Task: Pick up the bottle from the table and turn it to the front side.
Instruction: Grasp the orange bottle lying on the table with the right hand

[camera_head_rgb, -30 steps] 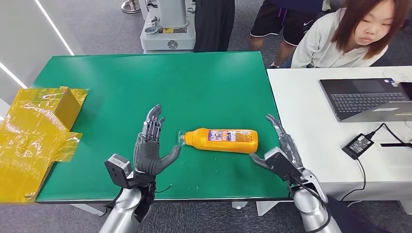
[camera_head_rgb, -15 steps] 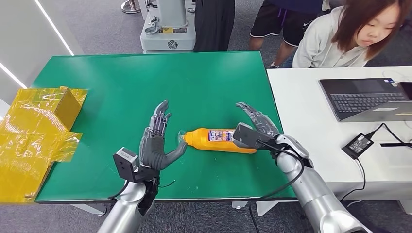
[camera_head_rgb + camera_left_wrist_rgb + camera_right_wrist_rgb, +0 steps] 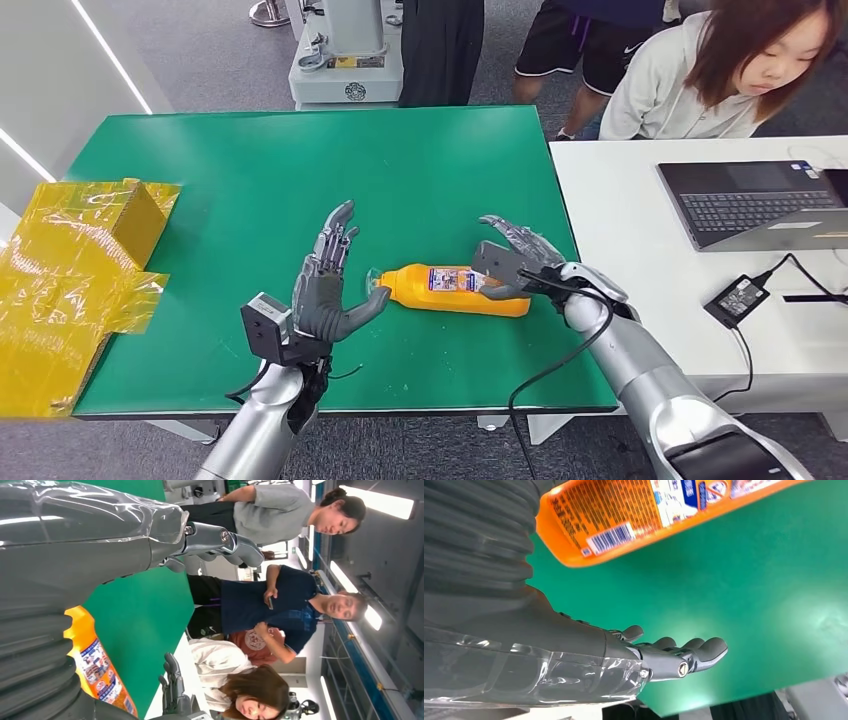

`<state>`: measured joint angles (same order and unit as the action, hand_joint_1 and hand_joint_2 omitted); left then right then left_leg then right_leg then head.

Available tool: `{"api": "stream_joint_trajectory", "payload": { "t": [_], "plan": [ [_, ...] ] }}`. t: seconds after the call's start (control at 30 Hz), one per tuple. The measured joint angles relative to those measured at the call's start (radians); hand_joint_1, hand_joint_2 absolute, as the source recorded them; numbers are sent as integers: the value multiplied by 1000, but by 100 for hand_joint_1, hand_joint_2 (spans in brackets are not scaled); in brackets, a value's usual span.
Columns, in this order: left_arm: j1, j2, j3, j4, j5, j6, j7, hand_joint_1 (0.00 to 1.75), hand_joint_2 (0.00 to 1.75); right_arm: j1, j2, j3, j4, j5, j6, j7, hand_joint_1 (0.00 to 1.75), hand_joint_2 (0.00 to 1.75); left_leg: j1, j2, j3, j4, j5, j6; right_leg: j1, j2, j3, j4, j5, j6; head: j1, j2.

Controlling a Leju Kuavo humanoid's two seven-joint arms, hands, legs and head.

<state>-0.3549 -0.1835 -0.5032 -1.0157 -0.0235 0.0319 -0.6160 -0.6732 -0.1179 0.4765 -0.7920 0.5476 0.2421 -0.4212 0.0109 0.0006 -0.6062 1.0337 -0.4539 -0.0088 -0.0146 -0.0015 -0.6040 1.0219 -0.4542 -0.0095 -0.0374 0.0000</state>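
An orange bottle point(image 3: 455, 289) lies on its side on the green table point(image 3: 250, 180), cap toward my left hand, printed label facing up. My left hand point(image 3: 325, 290) stands open just beside the cap, thumb well above it. My right hand point(image 3: 510, 262) is over the bottle's base end, fingers spread and not wrapped around it. In the right wrist view the bottle point(image 3: 649, 515) with its barcode lies beside the palm, while the fingers point(image 3: 684, 655) stretch out straight over the green surface. The left wrist view has the bottle point(image 3: 97, 667) next to the left hand point(image 3: 100, 545).
A yellow tape-wrapped box point(image 3: 110, 215) sits at the table's left edge. A white table point(image 3: 620, 230) on the right carries a laptop point(image 3: 750, 205) and a power adapter point(image 3: 735, 297). A person point(image 3: 720, 70) leans in behind it; a machine base point(image 3: 345, 60) stands beyond the far edge.
My right hand moved down and in over the bottle's base end. My left hand edged toward the cap. The bottle has hardly shifted.
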Motion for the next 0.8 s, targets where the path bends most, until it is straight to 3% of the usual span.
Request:
{"api": "stream_joint_trajectory", "payload": {
  "t": [0.5, 0.8],
  "plan": [
    [1, 21, -8, 33, -5, 4, -4, 0, 175, 39, 1, 23, 44, -22, -8, -8, 0, 175, 0, 0, 0, 0, 0, 0, 0, 0, 0, 0, 0, 0, 0, 0],
    [44, 51, -5, 12, -30, 39, 3, 0, 175, 12, 49, 63, 103, 22, -23, -17, 0, 175, 0, 0, 0, 0, 0, 0, 0, 0, 0, 1, 0, 0, 0, 0]
  ]
}}
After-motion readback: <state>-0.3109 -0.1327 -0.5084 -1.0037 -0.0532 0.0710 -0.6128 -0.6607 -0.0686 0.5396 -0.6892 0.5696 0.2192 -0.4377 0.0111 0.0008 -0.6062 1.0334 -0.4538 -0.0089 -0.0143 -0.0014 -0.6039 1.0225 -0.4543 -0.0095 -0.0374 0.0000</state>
